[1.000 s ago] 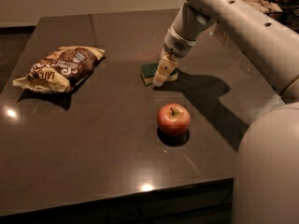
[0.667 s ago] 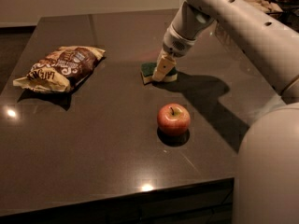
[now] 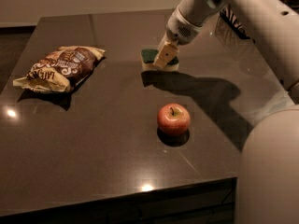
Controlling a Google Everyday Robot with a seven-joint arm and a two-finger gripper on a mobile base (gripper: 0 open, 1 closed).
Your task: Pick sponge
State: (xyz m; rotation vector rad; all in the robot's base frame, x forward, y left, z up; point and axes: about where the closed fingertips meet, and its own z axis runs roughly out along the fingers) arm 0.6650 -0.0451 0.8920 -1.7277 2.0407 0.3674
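The sponge, dark green on top with pale yellow foam below, is at the far middle of the dark table. My gripper comes down from the upper right and is shut on the sponge's middle, with one tan finger in front of it. The sponge hangs slightly above the table, with its shadow just below it. Its middle is hidden behind the finger.
A red apple stands on the table in front of the sponge. A brown chip bag lies at the left. The robot's white body fills the lower right, and the table's front edge runs along the bottom.
The gripper and the sponge have risen a little off the table together. The apple and the chip bag have not moved.
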